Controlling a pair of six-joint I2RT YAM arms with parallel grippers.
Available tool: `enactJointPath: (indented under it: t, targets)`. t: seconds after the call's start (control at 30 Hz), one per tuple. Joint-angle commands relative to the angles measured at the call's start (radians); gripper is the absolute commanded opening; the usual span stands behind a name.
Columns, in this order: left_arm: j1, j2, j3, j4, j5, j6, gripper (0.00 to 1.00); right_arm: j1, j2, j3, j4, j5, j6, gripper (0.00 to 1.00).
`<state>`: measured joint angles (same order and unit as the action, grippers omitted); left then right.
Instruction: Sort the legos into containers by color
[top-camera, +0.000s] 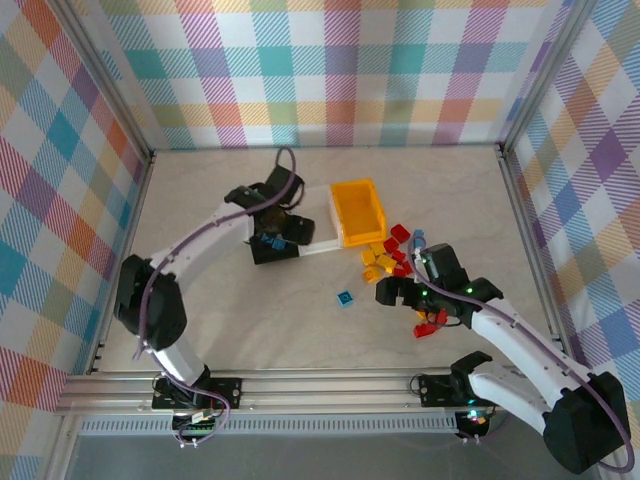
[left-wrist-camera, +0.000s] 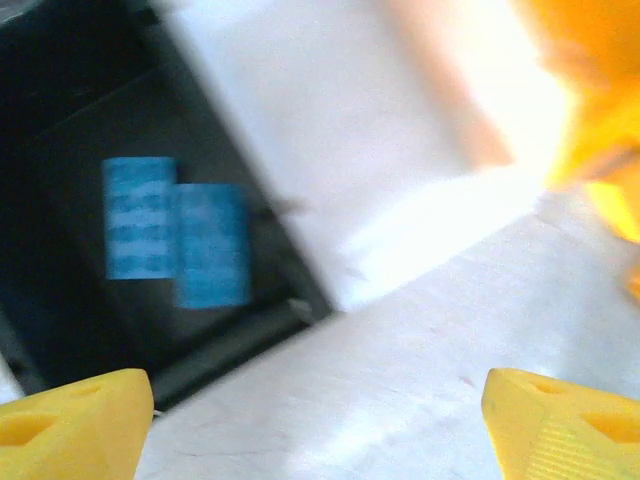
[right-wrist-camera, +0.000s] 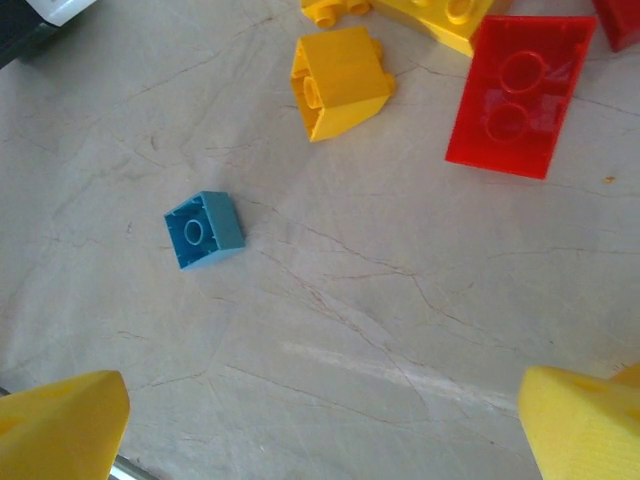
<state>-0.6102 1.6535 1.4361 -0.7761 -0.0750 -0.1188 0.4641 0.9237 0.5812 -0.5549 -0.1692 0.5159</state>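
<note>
Wide open, facing downward: the left hand (left-wrist-camera: 315, 430) and the right hand (right-wrist-camera: 320, 425).

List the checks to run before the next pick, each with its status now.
1. Is the left gripper empty, jaws apart: ok.
2. Are two blue bricks lying in the black bin: ok.
3. Is the right gripper open, nothing between its fingers: ok.
4. Is the loose brick on the table apart from the yellow brick and red brick: ok.
5. Is the right gripper centred over the loose brick: not ok; it lies off to one side of the gap.
6. What is in the clear bin: nothing.
</note>
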Motion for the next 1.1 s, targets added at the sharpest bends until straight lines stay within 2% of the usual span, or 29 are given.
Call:
enactJointPath:
  t: [0.0, 0.1, 0.2, 0.4, 0.63, 1.07]
  targets:
    - [-0.107, -0.073, -0.092, 0.006, 0.036, -0.041, 0.87, -0.004, -0.034, 0.027, -0.067, 0.056, 0.004, 1.0]
    - [-0.193, -0.077, -0.167, 0.075, 0.078, -0.112, 0.87, -0.006, -0.059, 0.046, -0.087, 0.075, 0.003, 1.0]
    - [-0.282, -0.027, -0.18, 0.107, 0.061, -0.111, 0.88, -0.007, -0.068, 0.063, -0.1, 0.079, 0.006, 1.0]
    - [-0.351, 0.128, -0.142, 0.141, 0.093, -0.095, 0.87, -0.008, -0.09, 0.066, -0.124, 0.077, 0.016, 1.0]
    - [-0.358, 0.257, -0.063, 0.142, 0.123, -0.015, 0.78, -0.007, -0.122, 0.069, -0.153, 0.094, 0.016, 1.0]
    - [-0.34, 0.331, -0.035, 0.126, 0.096, 0.032, 0.76, -0.007, -0.099, 0.064, -0.126, 0.084, 0.022, 1.0]
